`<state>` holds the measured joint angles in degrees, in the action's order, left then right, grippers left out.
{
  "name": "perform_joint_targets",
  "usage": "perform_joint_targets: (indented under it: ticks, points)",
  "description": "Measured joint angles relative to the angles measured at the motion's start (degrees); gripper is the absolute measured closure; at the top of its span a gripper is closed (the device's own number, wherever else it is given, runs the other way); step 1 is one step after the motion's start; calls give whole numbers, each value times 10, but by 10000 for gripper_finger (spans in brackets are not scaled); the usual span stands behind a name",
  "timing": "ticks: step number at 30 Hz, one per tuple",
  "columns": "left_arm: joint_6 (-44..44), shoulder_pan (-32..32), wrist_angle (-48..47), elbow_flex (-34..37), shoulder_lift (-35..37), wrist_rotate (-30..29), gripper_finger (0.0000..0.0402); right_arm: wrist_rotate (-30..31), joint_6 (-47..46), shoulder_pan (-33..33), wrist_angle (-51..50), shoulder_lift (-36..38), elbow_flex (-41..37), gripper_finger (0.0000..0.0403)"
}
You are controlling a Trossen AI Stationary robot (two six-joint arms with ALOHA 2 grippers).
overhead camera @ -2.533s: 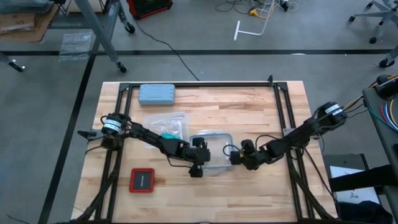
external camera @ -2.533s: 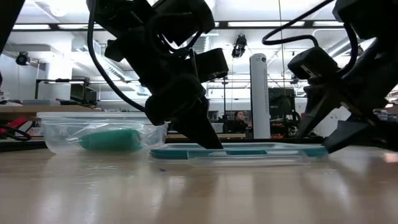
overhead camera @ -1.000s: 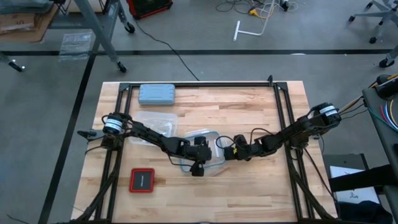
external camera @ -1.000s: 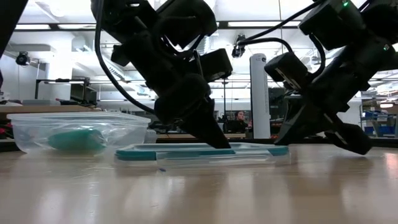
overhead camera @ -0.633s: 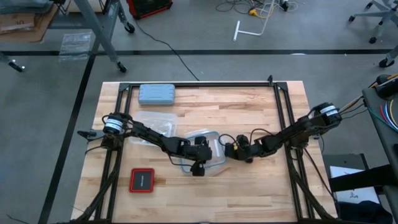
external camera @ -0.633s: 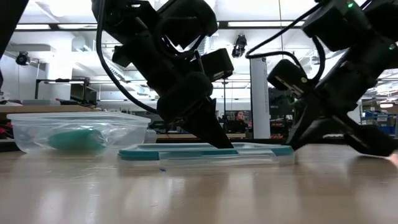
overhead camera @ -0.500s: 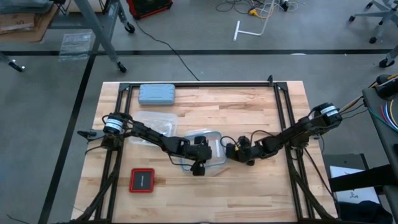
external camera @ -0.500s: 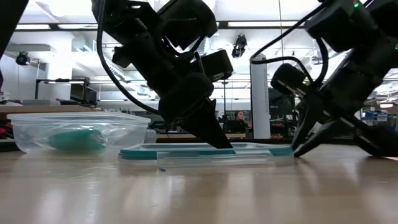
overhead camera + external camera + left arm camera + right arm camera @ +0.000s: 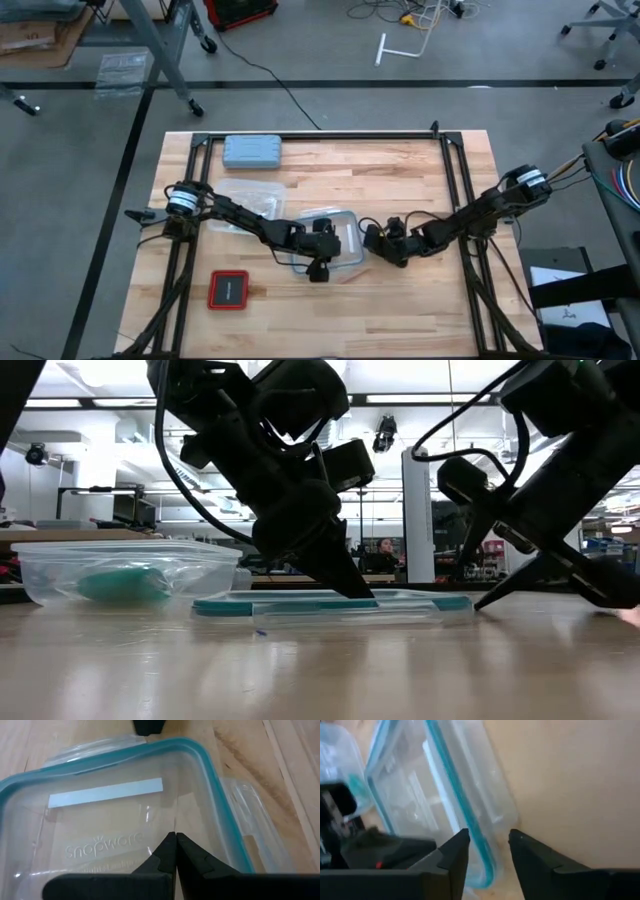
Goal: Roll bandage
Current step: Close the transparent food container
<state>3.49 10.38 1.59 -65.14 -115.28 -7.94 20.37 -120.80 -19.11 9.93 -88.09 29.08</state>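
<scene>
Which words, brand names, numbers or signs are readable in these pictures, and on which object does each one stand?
"Snapware": raised letters on the clear teal-rimmed lid, read in the left wrist view just ahead of the left tool.
White strip label on the same lid: blank, no text visible.
Red and black square item and grey-blue case: any marking is too small to read.

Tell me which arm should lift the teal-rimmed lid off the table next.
Right. The right gripper has its fingers open astride the lid's rim, ready to close. The left gripper is shut, its tips pressing down on the lid's top; it probably only steadies it.
</scene>
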Motion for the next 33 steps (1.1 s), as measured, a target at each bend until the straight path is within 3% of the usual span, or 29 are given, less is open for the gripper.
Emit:
perform_joint_targets:
  ticks: [6, 20, 27, 33]
  points:
    - [0, 0, 4, 1, 0, 0, 401, 35, -30, 0, 6, -10, 1, 248]
    - [0, 0, 20, 1, 0, 13, 401, 16, -78, 41, 26, -42, 14, 272]
    - [-5, 0, 21, 1, 0, 16, 401, 19, -125, 53, 30, -59, 15, 303]
    - [-7, 0, 23, 1, 0, 17, 401, 37, -107, 57, 19, -67, 28, 362]
